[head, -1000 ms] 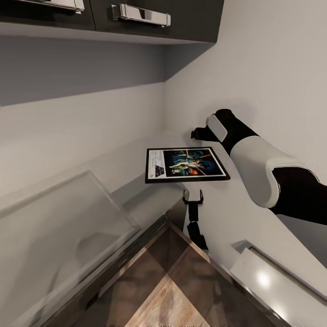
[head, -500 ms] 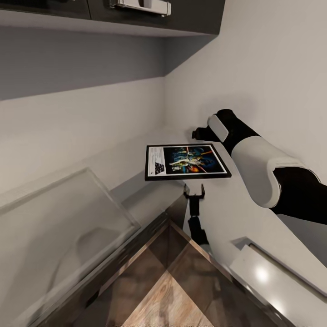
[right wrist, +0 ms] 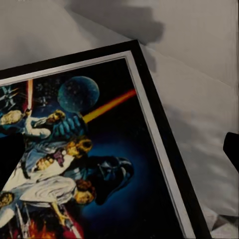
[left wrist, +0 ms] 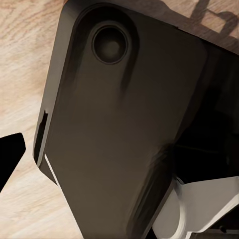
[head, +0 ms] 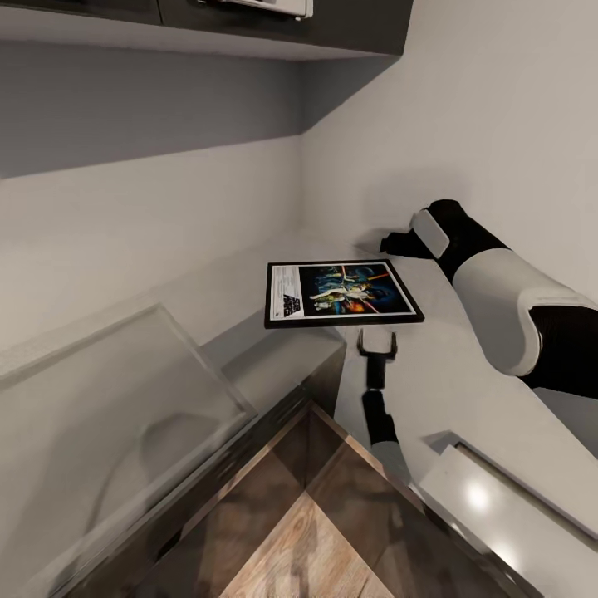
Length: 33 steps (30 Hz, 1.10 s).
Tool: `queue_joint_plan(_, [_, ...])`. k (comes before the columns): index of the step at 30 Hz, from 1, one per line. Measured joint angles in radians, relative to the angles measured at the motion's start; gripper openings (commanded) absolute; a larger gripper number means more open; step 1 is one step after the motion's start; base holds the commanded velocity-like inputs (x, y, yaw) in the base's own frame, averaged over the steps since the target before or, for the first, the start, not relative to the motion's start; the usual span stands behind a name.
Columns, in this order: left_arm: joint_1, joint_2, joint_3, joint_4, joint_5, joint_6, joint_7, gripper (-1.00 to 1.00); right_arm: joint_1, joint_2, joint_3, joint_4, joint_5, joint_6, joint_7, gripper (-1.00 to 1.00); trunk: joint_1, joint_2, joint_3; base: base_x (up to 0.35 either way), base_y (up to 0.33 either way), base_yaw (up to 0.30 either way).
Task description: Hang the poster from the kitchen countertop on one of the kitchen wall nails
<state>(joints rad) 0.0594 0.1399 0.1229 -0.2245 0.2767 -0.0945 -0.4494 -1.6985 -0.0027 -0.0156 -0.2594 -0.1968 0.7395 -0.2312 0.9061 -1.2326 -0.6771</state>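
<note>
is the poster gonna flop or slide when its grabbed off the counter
The poster has a black frame, so it probably stays stiff rather than flopping. It lies flat on the smooth grey counter, so a push would likely slide it. Being thin and flat, its edge may be hard to pinch.

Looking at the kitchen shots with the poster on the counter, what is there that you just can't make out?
- Wall nails: none visible on the walls in the head view.
- Right gripper: its fingers are turned away behind the wrist in the head view, so open or shut is unclear.
- Poster: the right wrist view cuts it off at the frame edges; its title strip in the head view is too small to read.
- Left gripper: open, apart from the poster.
</note>
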Motion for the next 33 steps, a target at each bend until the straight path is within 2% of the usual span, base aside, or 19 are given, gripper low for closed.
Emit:
queue_joint_plan(6, [0.000, 0.000, 0.000, 0.000, 0.000, 0.000, 0.000, 1.00, 0.007, -0.011, 0.001, 0.003, -0.003, -0.001, 0.011, 1.00, 0.000, 0.000, 0.000, 0.000, 0.000, 0.000])
queue_joint_plan(10, [0.000, 0.000, 0.000, 0.000, 0.000, 0.000, 0.000, 1.00, 0.010, -0.013, 0.001, 0.005, -0.001, -0.002, 0.079, 1.00, 0.000, 0.000, -0.004, 0.000, 0.000, 0.000])
queue_joint_plan(13, [0.000, 0.000, 0.000, 0.000, 0.000, 0.000, 0.000, 1.00, 0.023, -0.014, 0.002, 0.007, 0.000, -0.003, 0.102, 1.00, 0.000, 0.000, -0.009, 0.000, 0.000, 0.000])
queue_joint_plan(23, [0.000, 0.000, 0.000, 0.000, 0.000, 0.000, 0.001, 1.00, 0.040, -0.020, 0.000, 0.008, 0.000, -0.005, 0.113, 1.00, 0.000, 0.000, -0.019, 0.000, 0.000, 0.000])
queue_joint_plan(28, [0.000, 0.000, 0.000, 0.000, 0.000, 0.000, 0.000, 1.00, 0.045, -0.038, 0.000, 0.008, 0.000, -0.005, 0.115, 1.00, 0.000, 0.000, -0.020, 0.000, 0.000, 0.000])
queue_joint_plan(33, [0.000, 0.000, 0.000, 0.000, 0.000, 0.000, 0.001, 1.00, 0.055, -0.046, 0.000, 0.008, -0.001, -0.006, 0.116, 1.00, 0.000, 0.000, -0.020, 0.000, 0.000, 0.000])
